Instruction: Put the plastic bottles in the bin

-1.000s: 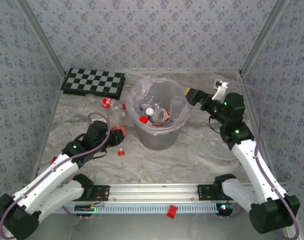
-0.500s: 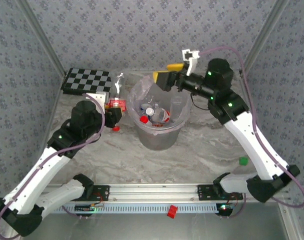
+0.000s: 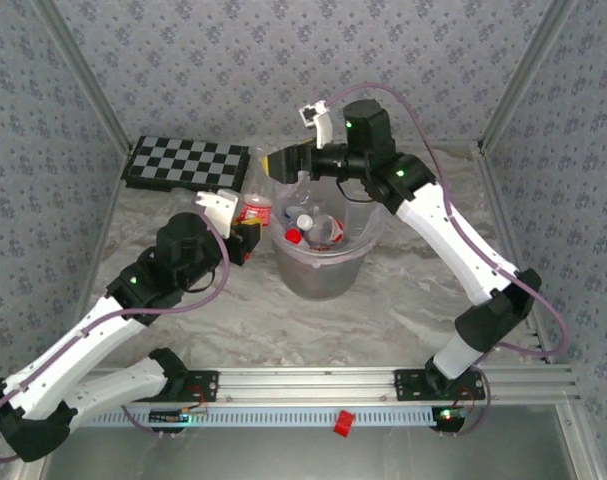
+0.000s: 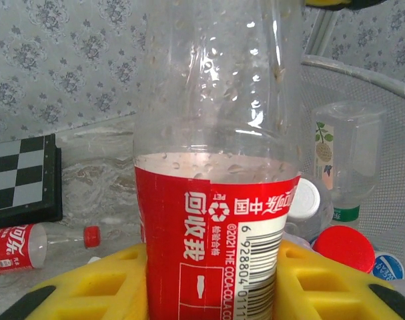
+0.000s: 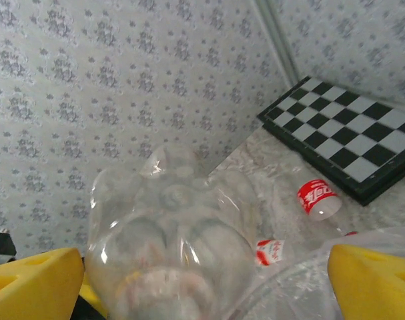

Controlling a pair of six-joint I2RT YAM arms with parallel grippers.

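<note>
My left gripper (image 3: 245,238) (image 4: 212,267) is shut on a clear plastic bottle (image 3: 255,208) (image 4: 215,133) with a red label, its yellow fingers (image 4: 95,287) pressed on both sides of the label. The bottle is held upside down just left of the bin (image 3: 323,275), a grey bucket with a clear bag. My right gripper (image 3: 281,160) (image 5: 202,287) reaches over the bin's back left rim. It is open, its yellow fingers (image 5: 35,280) wide apart on either side of that bottle's upper end (image 5: 169,240). Several bottles (image 3: 305,225) (image 4: 342,153) lie inside the bin (image 4: 362,73).
A chequered board (image 3: 188,165) (image 5: 349,133) lies at the back left. Another red-labelled bottle (image 4: 15,247) (image 5: 319,199) lies on the table near it. A loose red scrap (image 3: 343,422) sits at the front rail. Patterned walls close in the back and both sides.
My left arm has lifted the red-labelled bottle off the table and brought it to the bin's left rim. My right arm has swung left across the bin to above that bottle.
</note>
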